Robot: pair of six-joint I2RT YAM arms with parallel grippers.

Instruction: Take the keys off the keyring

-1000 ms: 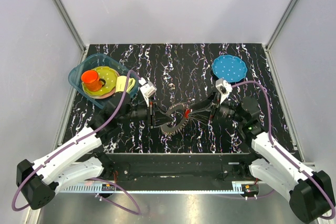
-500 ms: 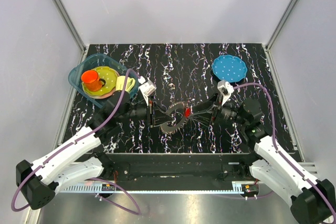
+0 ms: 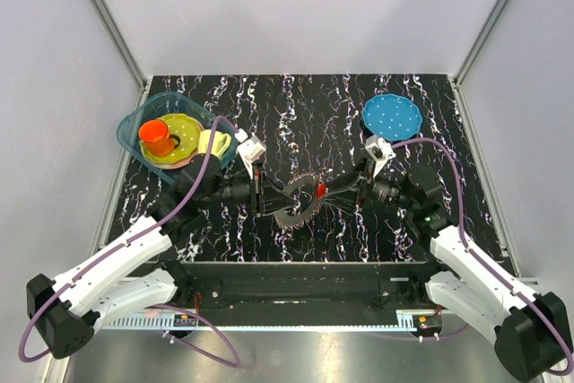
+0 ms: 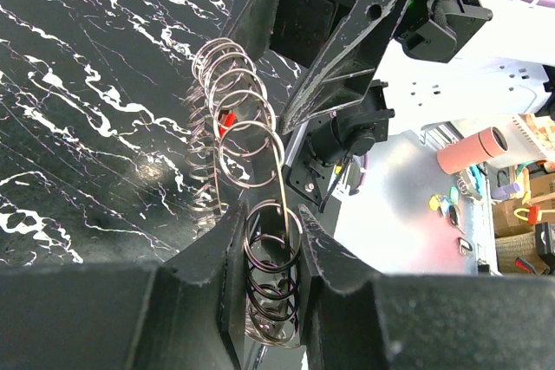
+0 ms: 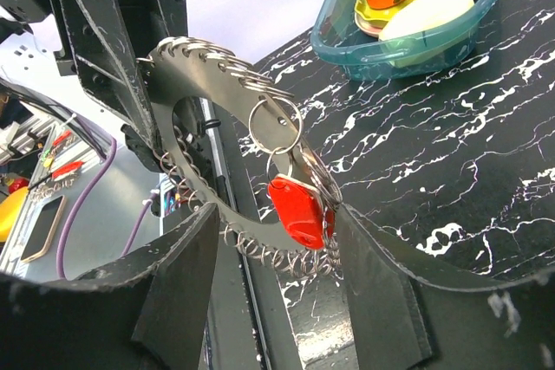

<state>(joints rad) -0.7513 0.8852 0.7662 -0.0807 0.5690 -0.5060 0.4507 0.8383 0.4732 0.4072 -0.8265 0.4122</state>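
Top external: high, at near bench (image 3: 296, 96) edge, looks down over whole bench. Wrist views: close-up along own fingers (image 4: 199, 275), facing each other. All views share keyring (image 5: 195, 71).

Orange cup (image 3: 158, 137) in teal tub (image 3: 133, 117) — blue plate (image 3: 392, 116) well apart

The keyring (image 3: 300, 199) sat over the near middle of the table (image 3: 305, 114), between the left gripper (image 3: 269, 196) on its left and the right gripper (image 3: 345, 190) on its right. The key (image 3: 320, 192) hung on the ring's right side. A bin (image 3: 134, 123) at far left held a cup (image 3: 157, 136). A plate (image 3: 392, 115) lay at far right.
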